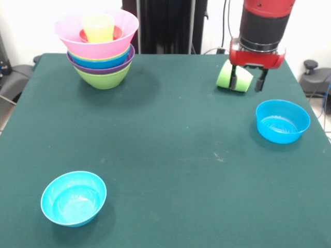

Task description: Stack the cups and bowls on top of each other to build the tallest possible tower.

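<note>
While upright, arm (261, 26) hovers near green cup (234, 76).

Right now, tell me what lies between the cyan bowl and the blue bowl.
Nothing: in the front view only bare green table lies between the cyan bowl and the blue bowl.

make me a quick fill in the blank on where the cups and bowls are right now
1. The yellow cup stands inside the ____ bowl at the top of the tower.
2. The light green cup lies on its ____ behind the gripper.
3. The tower's base is a ____ green bowl.
4. Loose on the table are a cyan bowl and a ____ bowl.

Missing words: red; side; lime; blue
</note>
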Controlling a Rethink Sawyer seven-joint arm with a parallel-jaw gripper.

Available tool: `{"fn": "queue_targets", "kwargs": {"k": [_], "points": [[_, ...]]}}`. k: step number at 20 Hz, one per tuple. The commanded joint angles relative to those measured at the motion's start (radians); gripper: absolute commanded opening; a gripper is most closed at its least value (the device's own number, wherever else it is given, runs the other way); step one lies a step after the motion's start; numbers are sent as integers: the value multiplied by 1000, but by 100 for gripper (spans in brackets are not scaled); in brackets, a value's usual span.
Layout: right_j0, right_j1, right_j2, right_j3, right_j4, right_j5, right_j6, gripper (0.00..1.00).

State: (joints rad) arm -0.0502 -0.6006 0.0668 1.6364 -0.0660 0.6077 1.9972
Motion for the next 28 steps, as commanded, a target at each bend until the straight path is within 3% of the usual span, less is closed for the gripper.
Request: {"fn": "queue_targets", "kwargs": {"k": [1, 16, 28], "points": [[44, -4, 4, -72, 55, 39, 196, 100], [134, 142, -50, -127, 133, -65, 242, 100], [223, 175, -108, -157, 216, -59, 313, 100]]}}
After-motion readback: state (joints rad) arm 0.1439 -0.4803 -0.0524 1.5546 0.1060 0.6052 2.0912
